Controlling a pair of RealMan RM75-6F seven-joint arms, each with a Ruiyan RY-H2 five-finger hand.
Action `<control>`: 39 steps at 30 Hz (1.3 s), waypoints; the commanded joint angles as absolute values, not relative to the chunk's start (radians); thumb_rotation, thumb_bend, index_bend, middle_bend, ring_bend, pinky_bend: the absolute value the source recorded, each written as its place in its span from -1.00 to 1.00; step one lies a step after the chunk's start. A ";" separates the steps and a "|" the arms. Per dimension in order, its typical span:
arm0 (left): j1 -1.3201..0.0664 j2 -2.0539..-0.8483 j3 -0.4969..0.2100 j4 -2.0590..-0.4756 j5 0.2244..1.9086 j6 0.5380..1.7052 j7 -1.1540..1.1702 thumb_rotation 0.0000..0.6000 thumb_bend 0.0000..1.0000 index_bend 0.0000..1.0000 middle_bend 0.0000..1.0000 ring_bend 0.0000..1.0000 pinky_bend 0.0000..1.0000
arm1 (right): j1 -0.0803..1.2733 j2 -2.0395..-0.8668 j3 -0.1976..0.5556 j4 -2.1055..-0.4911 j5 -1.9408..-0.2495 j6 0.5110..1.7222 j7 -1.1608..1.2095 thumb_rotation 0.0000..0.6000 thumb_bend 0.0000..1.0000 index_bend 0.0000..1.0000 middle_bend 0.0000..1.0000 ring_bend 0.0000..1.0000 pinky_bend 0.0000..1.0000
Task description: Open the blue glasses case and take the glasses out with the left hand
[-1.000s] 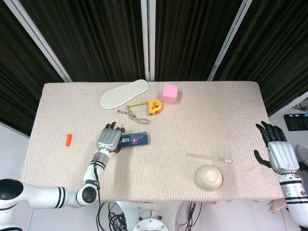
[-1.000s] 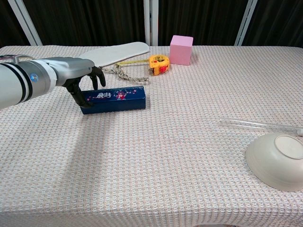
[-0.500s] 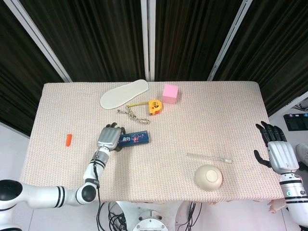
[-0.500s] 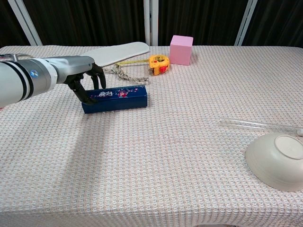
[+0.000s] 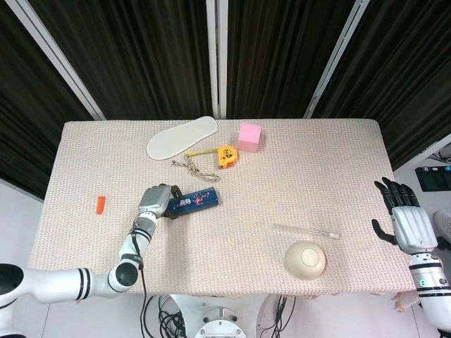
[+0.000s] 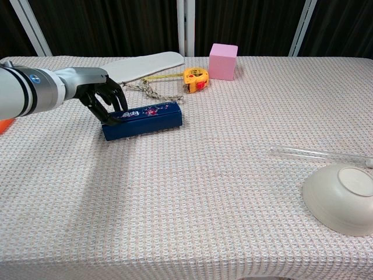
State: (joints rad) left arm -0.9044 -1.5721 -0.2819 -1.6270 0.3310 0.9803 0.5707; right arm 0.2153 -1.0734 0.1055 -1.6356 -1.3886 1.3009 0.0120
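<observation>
Cloth-covered counter: the left hand pressed curled fingers on the closed blue glasses case at its left end — apparently seeking the lid seam — while the right hand hung open, off-counter.

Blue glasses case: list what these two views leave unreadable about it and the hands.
- Blue glasses case: the left hand covers part of its left end in the chest view, so the fingers' contact there is partly hidden.
- Case lid: looks closed; seam too small in the head view.
- Glasses: nothing shows inside the case.
- Right hand: only in the head view, beyond the table edge.
</observation>
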 commanded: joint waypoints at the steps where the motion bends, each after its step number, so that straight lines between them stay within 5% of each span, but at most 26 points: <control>1: -0.900 -1.563 -0.300 -1.627 0.303 0.957 0.533 1.00 -0.03 0.00 0.00 -0.60 -0.50 | 0.216 -1.074 0.106 -1.635 -1.389 1.301 0.012 1.00 -0.35 -1.00 -1.00 -1.00 -1.00; 22: -0.890 -1.482 -0.356 -1.639 0.140 0.776 0.291 1.00 -0.02 0.16 0.16 -0.41 -0.39 | 0.219 -1.081 0.105 -1.626 -1.385 1.294 0.009 1.00 -0.35 -1.00 -1.00 -1.00 -1.00; 39: -0.846 -1.462 -0.391 -1.650 0.209 0.679 0.043 1.00 -0.02 0.22 0.23 -0.33 -0.36 | 0.222 -1.088 0.104 -1.622 -1.384 1.291 0.002 1.00 -0.35 -1.00 -1.00 -1.00 -1.00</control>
